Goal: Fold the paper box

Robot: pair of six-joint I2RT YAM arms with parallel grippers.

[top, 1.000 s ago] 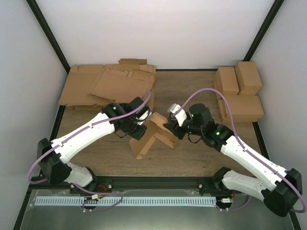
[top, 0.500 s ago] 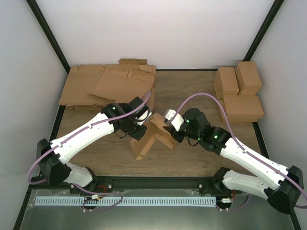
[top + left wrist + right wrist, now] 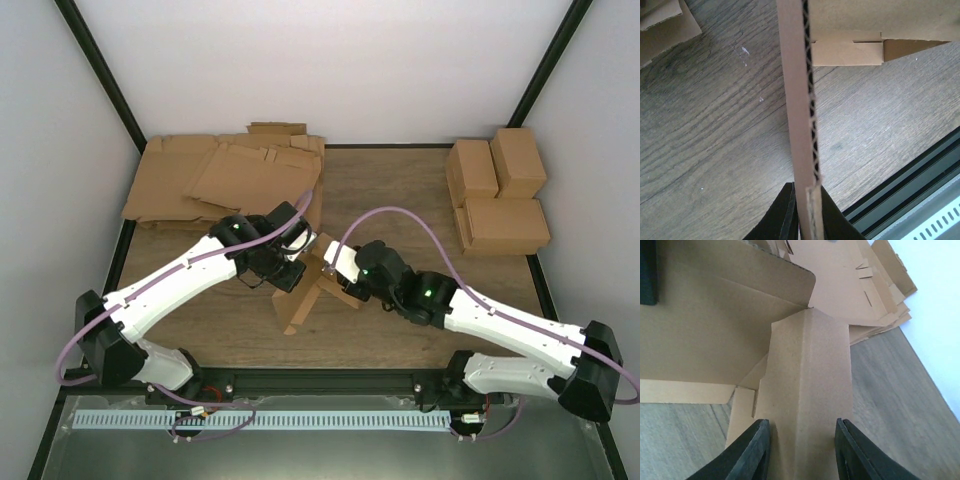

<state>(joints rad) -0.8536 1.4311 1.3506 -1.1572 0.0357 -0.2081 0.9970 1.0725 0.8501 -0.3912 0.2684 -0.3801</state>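
centre: paper box [image 3: 318, 285] between my left tool [image 3: 297, 262] and right tool [image 3: 335, 268], no gap to pass | far left: flat cardboard sheets [image 3: 225, 180] block | far right: stacked boxes [image 3: 497, 195] block | free: bare tabletop [image 3: 385, 190] between the stacks, and the near strip below the box

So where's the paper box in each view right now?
Top external: paper box at table centre, between both grippers.
Left wrist: its corrugated edge runs up mid-frame, pinched between the left gripper fingers.
Right wrist: a folded panel fills the centre, between the right gripper fingers.
Shared landmark: the flat cardboard sheets, also seen top left and top right.
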